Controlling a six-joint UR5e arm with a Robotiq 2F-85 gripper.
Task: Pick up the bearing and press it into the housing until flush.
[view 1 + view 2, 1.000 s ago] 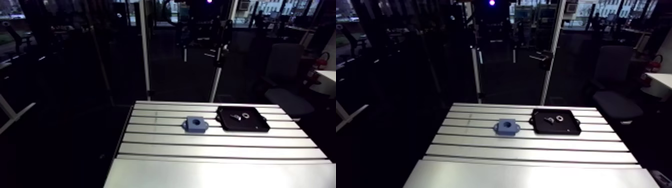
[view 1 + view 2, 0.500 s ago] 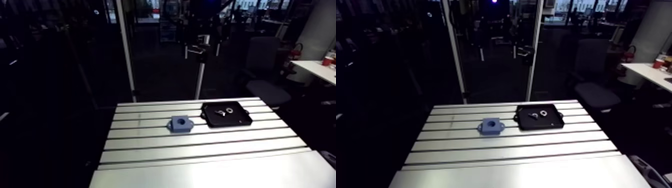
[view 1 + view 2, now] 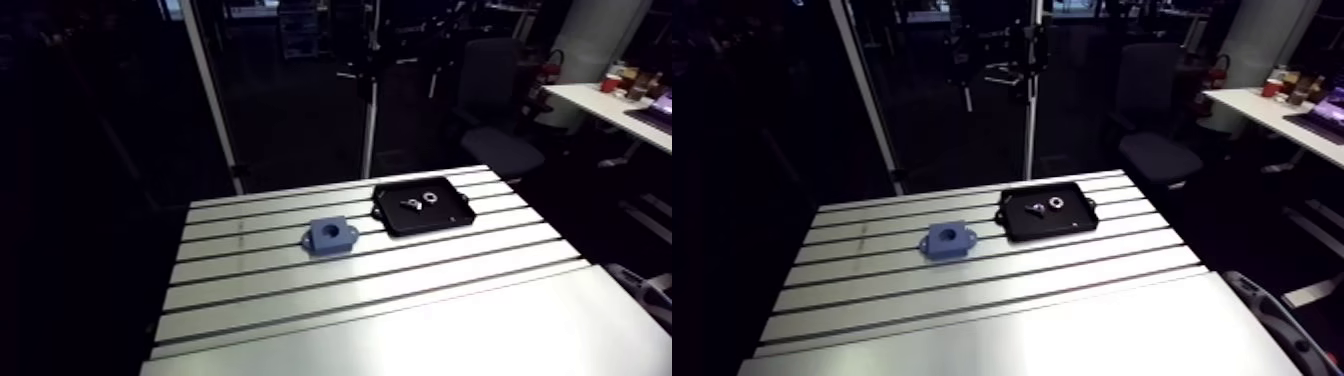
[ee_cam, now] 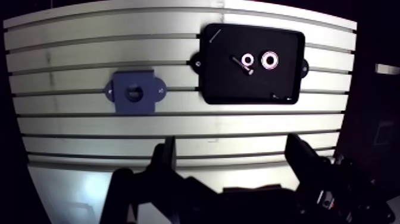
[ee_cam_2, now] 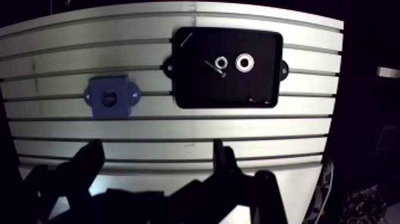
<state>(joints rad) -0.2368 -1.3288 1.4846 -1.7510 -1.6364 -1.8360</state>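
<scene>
The gripper point(image 4: 232, 148) hangs above the slotted aluminium table point(image 4: 71, 128) with its 2 dark fingers point(image 4: 166, 156) spread wide apart and nothing between them; only bare table strips and grooves show in the gap. In the wrist view the bearing point(image 4: 269, 60) lies well ahead of the gripper, apart from it and nearer the line of one finger than the other. It is a bright ring lying flat on the floor of a black tray point(image 4: 250, 98), and it touches neither the fingers nor the tray wall. Just beside it in the same tray sits a smaller ring point(image 4: 247, 59), with a short dark screw-like piece point(image 4: 239, 64) slanting against that ring's far side from the bearing; whether the 2 rings touch cannot be told. The tray is rectangular with a small lug on each short side and rests flat on the table. Beside the tray, near it but apart, lies the blue housing point(image 4: 134, 92), ahead of the other finger and a little outside it. It is a squarish block with 2 mounting ears and 1 round bore facing upward, and the bore is empty. In the arm view the housing point(image 3: 332, 237) and the tray point(image 3: 430, 215) lie side by side across the far half of the table.
</scene>
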